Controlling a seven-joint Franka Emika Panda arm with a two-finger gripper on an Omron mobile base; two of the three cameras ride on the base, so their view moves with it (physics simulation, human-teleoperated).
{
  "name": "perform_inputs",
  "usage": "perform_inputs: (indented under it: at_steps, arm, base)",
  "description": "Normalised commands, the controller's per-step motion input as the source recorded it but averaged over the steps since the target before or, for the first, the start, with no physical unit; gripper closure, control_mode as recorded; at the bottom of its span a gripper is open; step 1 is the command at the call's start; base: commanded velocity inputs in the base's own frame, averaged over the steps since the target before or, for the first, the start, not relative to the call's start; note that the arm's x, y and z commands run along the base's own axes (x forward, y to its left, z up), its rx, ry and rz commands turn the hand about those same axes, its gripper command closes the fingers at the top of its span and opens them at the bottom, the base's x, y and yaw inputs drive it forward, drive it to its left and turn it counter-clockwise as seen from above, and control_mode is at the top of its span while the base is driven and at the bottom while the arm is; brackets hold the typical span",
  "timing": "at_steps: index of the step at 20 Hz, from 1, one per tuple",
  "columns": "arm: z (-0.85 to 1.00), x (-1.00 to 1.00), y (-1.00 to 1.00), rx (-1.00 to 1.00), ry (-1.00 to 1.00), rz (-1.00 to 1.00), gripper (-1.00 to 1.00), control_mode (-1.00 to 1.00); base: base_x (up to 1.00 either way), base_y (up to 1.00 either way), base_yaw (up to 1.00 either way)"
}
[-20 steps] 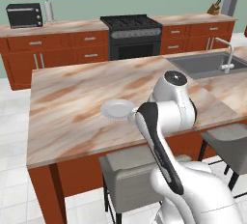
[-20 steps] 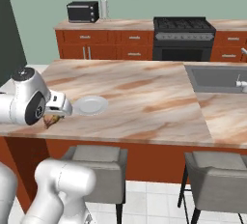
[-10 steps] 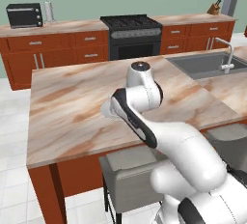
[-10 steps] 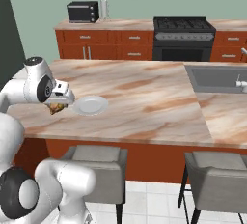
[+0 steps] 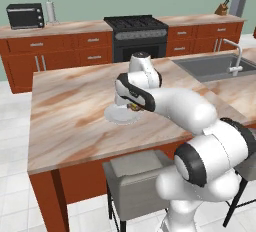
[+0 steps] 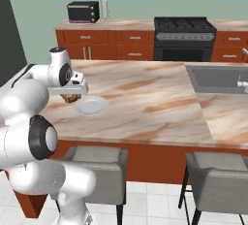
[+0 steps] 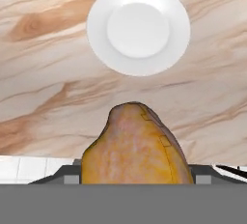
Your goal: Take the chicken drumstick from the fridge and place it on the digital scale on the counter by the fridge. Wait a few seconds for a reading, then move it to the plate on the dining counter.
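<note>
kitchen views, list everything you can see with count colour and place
chicken drumstick: 1, golden-orange, held in the end effector above the dining counter, just short of the plate
plate: 1, white, bare, on the dining counter
dining counter: 1, beige-brown marbled top, red-brown base, middle of the room
sink: 1, grey steel with a faucet, set in the dining counter
stools: 2, grey, at the counter's near side
stove: 1, black, against the back wall
toaster oven: 1, black, on the wall counter
cabinets: several, red-brown, along the back wall
end effector: 1, shut on the drumstick, beside the plate
</note>
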Motion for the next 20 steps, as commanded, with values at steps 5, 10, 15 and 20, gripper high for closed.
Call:
perform_inputs:
  at_steps: [5,10,15,20]
  arm:
    - [-0.68,0.32,0.00,0.00,0.00,0.00,1.00,-1.00]
    - [-0.31,0.47,0.00,0.00,0.00,0.00,1.00,-1.00]
    - [-0.28,0.73,0.00,0.01,0.00,0.00,1.00,-1.00]
    - [-0.24,0.49,0.00,0.00,0.00,0.00,1.00,-1.00]
  base:
    - [0.00,0.00,0.00]
    - [0.00,0.00,0.00]
    - [0.00,0.00,0.00]
    - [0.00,0.00,0.00]
